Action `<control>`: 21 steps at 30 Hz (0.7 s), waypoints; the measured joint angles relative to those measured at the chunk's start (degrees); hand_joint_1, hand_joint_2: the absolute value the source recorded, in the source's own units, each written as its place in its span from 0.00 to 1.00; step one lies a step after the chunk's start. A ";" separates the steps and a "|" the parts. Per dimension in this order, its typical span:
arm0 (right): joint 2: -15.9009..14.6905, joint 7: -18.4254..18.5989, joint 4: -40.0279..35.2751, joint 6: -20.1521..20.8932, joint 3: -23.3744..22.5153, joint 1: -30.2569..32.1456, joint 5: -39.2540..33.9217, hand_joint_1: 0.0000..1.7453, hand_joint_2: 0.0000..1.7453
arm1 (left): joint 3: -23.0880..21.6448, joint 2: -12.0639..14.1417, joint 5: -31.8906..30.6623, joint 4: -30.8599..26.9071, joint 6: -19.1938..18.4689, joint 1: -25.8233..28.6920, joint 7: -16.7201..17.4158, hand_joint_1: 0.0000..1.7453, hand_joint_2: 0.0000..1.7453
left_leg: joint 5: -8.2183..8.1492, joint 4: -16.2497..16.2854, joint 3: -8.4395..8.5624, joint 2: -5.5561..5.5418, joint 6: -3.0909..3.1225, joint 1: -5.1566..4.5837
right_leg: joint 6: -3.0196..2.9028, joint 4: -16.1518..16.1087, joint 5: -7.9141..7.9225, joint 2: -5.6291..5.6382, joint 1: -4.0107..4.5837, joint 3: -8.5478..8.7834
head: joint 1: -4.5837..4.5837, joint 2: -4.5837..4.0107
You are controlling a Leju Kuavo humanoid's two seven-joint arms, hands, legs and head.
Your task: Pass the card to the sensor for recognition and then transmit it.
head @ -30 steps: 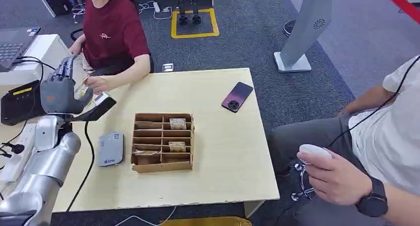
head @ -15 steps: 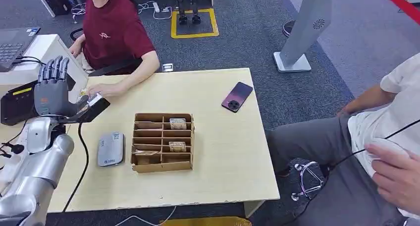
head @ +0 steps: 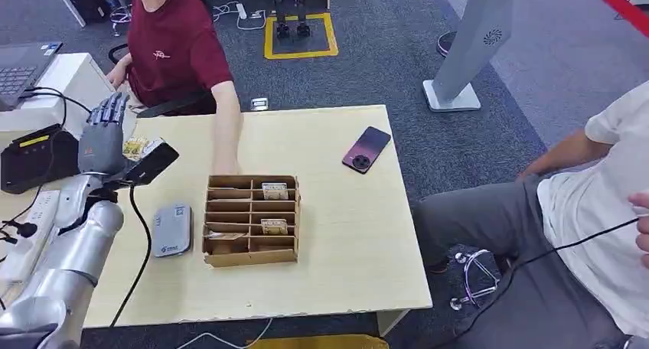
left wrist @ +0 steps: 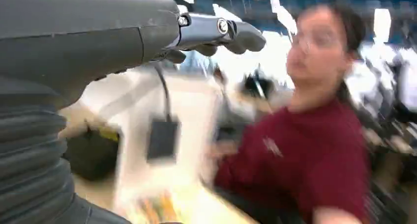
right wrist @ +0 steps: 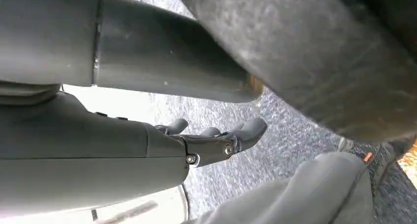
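My left hand (head: 102,139) is raised over the table's left edge with its fingers stretched upward and nothing in them; the left wrist view shows the same empty hand (left wrist: 147,42). A small yellowish card-like thing (head: 135,147) shows just right of it; whether it lies on the table I cannot tell. The grey card sensor (head: 170,230) lies flat on the table below the hand. A person in a red shirt (head: 177,54) reaches one hand (head: 224,167) to the back of the cardboard sorting box (head: 251,251). My right hand (right wrist: 206,145) hangs over the floor, fingers loosely apart, holding nothing.
Cards (head: 274,190) sit in some of the box's compartments. A dark phone (head: 366,148) lies at the table's far right. A black terminal (head: 30,156), a laptop (head: 19,66) and a power strip (head: 30,230) stand at the left. A seated person in white (head: 604,211) is at the right.
The red-shirted person's hand has left my left hand and gone to the back of the box. My left hand shifted slightly right. The seated person's hand moved to the picture's right edge, and the white mouse is out of sight.
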 joint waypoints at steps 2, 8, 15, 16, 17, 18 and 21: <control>-0.20 -0.57 0.00 -0.09 -0.09 0.44 -1.18 0.00 0.00 | -1.48 3.03 4.99 -10.54 -8.57 5.35 -1.76 0.00 1.00 | -0.16 -0.01 0.13 0.55 -0.10 -0.01 | -0.02 0.01 0.01 0.51 0.00 -0.05 | -0.04 0.00; -0.29 -0.85 0.00 -1.05 -1.01 1.32 -3.44 0.00 0.00 | -8.58 10.91 6.44 -35.95 -14.25 19.60 -2.78 0.00 1.00 | -0.27 -0.01 0.02 0.22 -0.09 0.00 | 0.05 -0.04 -0.18 0.20 -0.01 -0.20 | -0.15 0.00; -0.22 -0.44 -0.02 -2.23 -1.53 1.32 -5.18 0.00 0.00 | -19.83 13.71 6.85 -47.83 -11.65 23.90 0.19 0.00 1.00 | -0.23 0.00 -0.03 0.22 -0.03 -0.03 | 0.05 -0.04 -0.07 0.14 -0.02 -0.15 | -0.11 0.00; -0.20 -0.42 -0.02 -2.21 -1.55 1.35 -5.21 0.00 0.00 | -20.11 14.17 7.79 -48.55 -11.69 24.53 0.17 0.00 1.00 | -0.23 0.00 -0.02 0.24 -0.03 -0.03 | 0.05 -0.04 -0.07 0.16 -0.02 -0.15 | -0.13 0.00; -0.18 -0.35 -0.02 -2.19 -1.55 1.37 -5.23 0.00 0.00 | -20.22 14.65 9.33 -49.57 -11.84 25.31 -0.05 0.00 1.00 | -0.22 0.00 -0.03 0.23 -0.04 -0.02 | 0.05 -0.03 -0.07 0.15 -0.02 -0.14 | -0.11 0.00; -0.18 -0.26 -0.02 -2.12 -1.55 1.36 -5.34 0.00 0.00 | -20.22 15.70 11.13 -51.05 -12.28 26.79 -0.62 0.00 1.00 | -0.22 0.00 0.00 0.25 -0.04 -0.02 | 0.04 -0.03 -0.07 0.18 -0.02 -0.12 | -0.07 0.00; -0.15 -0.18 -0.04 -1.75 -1.57 1.66 -6.28 0.00 0.00 | -19.80 19.13 14.75 -56.91 -13.44 33.42 -2.65 0.00 1.00 | -0.30 -0.01 0.10 0.42 -0.04 -0.01 | 0.01 -0.03 -0.12 0.38 -0.02 -0.14 | -0.20 0.00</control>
